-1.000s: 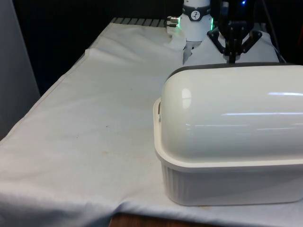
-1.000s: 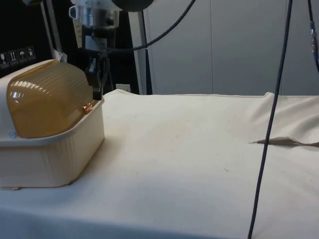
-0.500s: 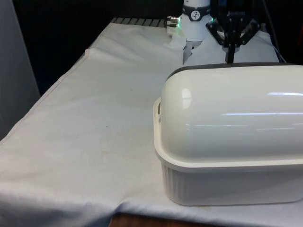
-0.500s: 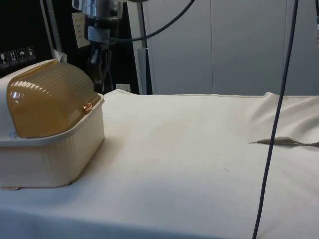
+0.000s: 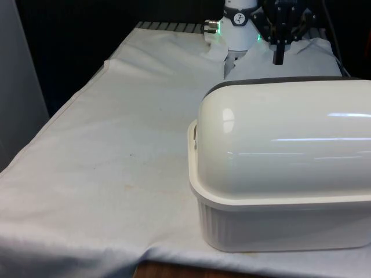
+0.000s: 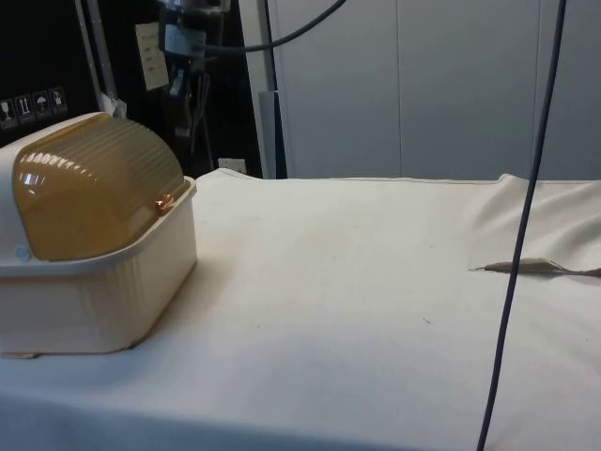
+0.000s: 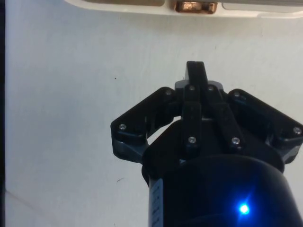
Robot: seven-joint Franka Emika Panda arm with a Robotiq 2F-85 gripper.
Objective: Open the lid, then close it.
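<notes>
While the bread box (image 5: 284,174) sits at the counter's (image 5: 116,150) near end on the front view's right, amber lid (image 6: 89,183) down over cream base (image 6: 103,301), pincer (image 5: 279,55) fingers together, hanging above and beyond the lid's copper handle (image 7: 195,6), touching nothing.

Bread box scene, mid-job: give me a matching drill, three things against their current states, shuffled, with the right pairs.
Things:
1. amber ribbed roll-top lid
2. black two-finger gripper
3. small copper-coloured lid handle

States:
A. raised above the table, fingers together, holding nothing
B. resting at the rim of the cream plastic bread box
C. rolled down, closed

Pairs: 1-C, 2-A, 3-B
</notes>
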